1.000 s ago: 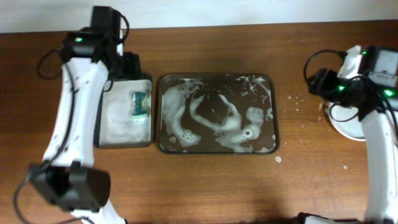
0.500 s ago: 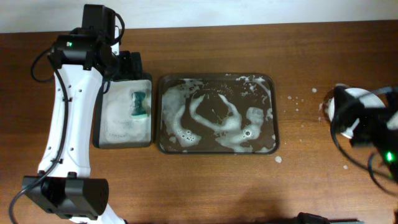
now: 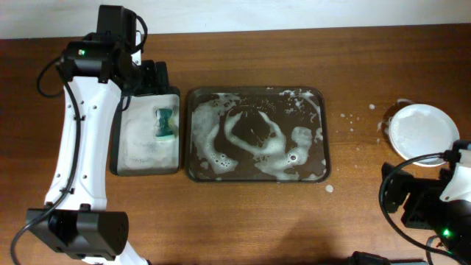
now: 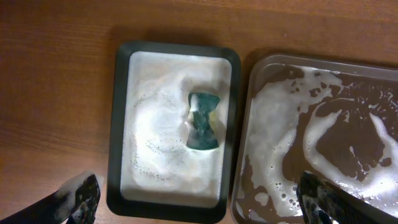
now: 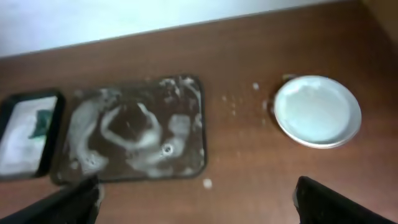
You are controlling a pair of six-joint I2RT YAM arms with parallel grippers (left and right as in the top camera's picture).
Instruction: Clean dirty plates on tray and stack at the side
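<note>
The right arm had drawn back from the far right to the near right corner; the right gripper (image 5: 199, 202) hung with fingers spread wide, holding nothing; the plates (image 3: 421, 131) it had covered a second earlier now lay bare on the table (image 3: 257, 221), well right of the tray (image 3: 254, 90); only the top white one showed, so their number could not be told. The tray held suds (image 3: 254, 143) and no plate. The left gripper (image 4: 200, 200), likewise spread and empty, hovered over the small sponge tray (image 4: 118, 124), where the green sponge (image 4: 203, 121) lay in foam. With nothing left on the tray, the cleaning and stacking looked finished.
</note>
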